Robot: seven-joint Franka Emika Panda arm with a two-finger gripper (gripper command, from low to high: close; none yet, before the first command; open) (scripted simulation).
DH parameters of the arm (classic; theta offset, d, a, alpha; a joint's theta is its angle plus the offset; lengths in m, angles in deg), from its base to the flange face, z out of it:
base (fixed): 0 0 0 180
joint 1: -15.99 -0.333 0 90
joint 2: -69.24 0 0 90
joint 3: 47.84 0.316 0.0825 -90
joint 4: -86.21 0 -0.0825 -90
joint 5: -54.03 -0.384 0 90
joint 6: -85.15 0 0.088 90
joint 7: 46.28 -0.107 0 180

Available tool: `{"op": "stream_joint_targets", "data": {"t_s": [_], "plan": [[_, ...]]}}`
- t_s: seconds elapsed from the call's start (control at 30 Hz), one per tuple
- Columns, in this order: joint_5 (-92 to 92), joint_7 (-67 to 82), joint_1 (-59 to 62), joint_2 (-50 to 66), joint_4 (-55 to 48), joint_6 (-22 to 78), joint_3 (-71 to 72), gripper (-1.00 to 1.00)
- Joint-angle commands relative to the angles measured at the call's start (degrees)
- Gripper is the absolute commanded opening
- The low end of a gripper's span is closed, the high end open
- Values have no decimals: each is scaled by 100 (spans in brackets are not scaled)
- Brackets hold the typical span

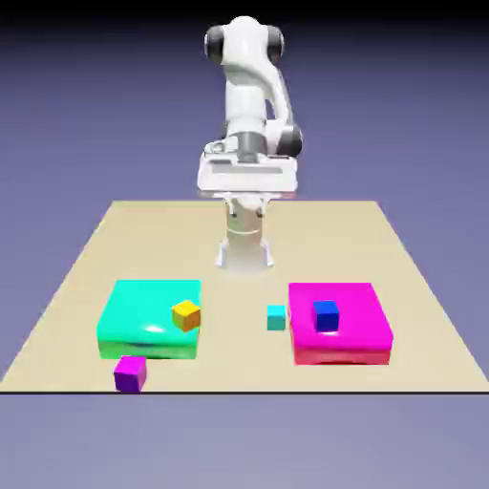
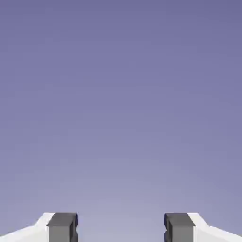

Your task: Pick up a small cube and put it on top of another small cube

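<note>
Table: tan tabletop (image 1: 86,287), matte and unmarked, set against a plain blue-violet backdrop that darkens toward the top of the exterior view.
Purple cube: tiny purple cube (image 1: 130,373) at the near edge of the table, just in front of the teal slab's left corner, at the exterior view's left.
Teal slab: flat teal slab (image 1: 138,315) left of centre, with a yellow cube (image 1: 186,314) sitting on its right edge.
Arm: white arm (image 1: 250,86) upright at the far middle of the table, its hand held high above the surface.
Gripper: gripper (image 2: 120,229) with grey fingertips (image 2: 62,228) spread wide apart, nothing between them; the hand view shows only backdrop.
Cyan cube: tiny cyan cube (image 1: 276,317) on the bare table between the two slabs, just beside the magenta slab.
Magenta slab: flat magenta slab (image 1: 358,329) right of centre, with a blue cube (image 1: 326,315) on top.
Writing: none legible on any surface.
</note>
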Motion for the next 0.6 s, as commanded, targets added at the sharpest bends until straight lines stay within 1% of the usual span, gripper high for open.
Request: {"op": "stream_joint_targets", "data": {"t_s": [0.0, 0.57], "plan": [[-250, -63, -89, 131, 0, 150, -116, 0], [-4486, -1135, -1607, 2362, 9, 2704, -2091, 0]]}}
